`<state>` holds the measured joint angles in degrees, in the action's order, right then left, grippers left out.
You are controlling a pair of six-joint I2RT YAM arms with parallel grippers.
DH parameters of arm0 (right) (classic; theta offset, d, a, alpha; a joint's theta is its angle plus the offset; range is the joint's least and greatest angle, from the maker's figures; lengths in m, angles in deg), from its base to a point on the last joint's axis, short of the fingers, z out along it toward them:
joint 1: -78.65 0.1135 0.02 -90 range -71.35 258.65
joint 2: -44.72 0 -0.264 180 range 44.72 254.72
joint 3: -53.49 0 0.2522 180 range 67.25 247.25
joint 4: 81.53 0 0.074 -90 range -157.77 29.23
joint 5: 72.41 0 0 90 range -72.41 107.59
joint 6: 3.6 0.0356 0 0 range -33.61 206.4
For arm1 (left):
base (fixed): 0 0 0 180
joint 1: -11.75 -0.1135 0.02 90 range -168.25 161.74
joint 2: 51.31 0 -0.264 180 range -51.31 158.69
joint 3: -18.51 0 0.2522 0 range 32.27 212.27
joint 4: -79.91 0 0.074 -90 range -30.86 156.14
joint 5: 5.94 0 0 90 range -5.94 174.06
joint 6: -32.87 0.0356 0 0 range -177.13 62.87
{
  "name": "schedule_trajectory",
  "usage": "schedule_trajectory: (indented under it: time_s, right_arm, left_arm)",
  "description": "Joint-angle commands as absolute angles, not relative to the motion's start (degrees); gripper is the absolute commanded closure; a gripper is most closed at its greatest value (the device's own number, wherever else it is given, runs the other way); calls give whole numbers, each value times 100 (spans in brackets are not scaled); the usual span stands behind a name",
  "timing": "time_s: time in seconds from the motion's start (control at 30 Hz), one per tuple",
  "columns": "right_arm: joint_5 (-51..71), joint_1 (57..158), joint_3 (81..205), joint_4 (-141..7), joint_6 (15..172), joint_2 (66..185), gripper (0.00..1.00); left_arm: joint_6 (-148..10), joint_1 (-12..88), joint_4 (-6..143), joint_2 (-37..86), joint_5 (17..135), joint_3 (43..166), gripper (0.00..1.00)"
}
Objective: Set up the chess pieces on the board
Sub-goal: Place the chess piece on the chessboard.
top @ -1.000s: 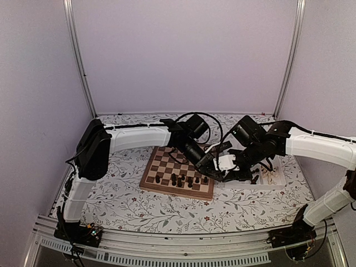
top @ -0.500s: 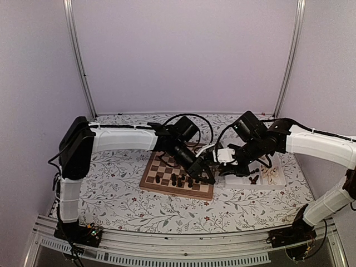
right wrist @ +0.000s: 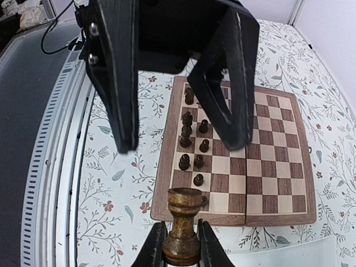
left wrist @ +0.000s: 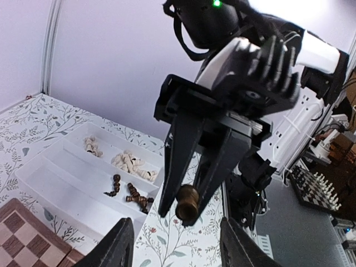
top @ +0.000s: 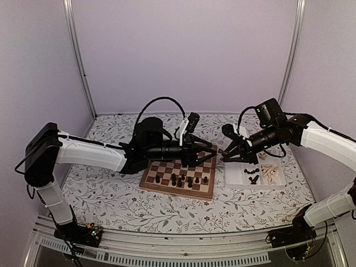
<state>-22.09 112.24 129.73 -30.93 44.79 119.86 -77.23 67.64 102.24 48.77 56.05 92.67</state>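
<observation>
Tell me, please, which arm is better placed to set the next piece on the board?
Right: the right gripper is shut on a dark piece near the board; the left gripper is open and empty.

top ext: high, from near side, looking down; far
L wrist: close; faces right gripper (left wrist: pixel 178 214), white plastic compartment tray (left wrist: pixel 55 183)
R wrist: close; down onto brown-and-cream checked wooden chessboard (right wrist: pixel 278 161)
shared: dark brown turned chess piece (right wrist: pixel 182 225), both wrists

The right wrist view's bottom edge cuts off the foot of the dark piece (right wrist: pixel 182 217) in the right gripper (right wrist: pixel 181 247), and the left gripper (right wrist: pixel 181 143) hides part of the board (right wrist: pixel 278 167). From above, the loose pieces (top: pixel 270 173) in the white tray (top: pixel 233 181) are too small to tell apart.
</observation>
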Motion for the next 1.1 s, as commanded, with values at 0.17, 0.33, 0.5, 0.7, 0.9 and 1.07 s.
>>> schedule_trajectory:
  time_s: [0.17, 0.33, 0.5, 0.7, 0.9, 1.07]
  right_arm:
    - [-2723, 11171, 12915, -3204, 4762, 11913, 95]
    - [-2714, 11177, 12916, -3226, 4780, 11923, 94]
    - [-2684, 11166, 12930, -3255, 4807, 11934, 94]
    - [-2700, 11121, 12945, -3301, 4868, 11919, 94]
    - [-2732, 11102, 12954, -3321, 4882, 11950, 94]
    - [-2727, 11103, 12963, -3329, 4888, 11984, 92]
  left_arm:
    - [-8265, 6958, 11109, 5538, 5716, 9802, 51]
    - [-8345, 6964, 11034, 5654, 5500, 9937, 64]
    - [-8436, 6944, 10900, 5765, 5291, 10082, 83]
    - [-8583, 6860, 10723, 5702, 5305, 10036, 76]
    - [-8670, 6804, 10605, 5677, 5271, 9999, 75]
    - [-8710, 6761, 10710, 5677, 5181, 9978, 88]
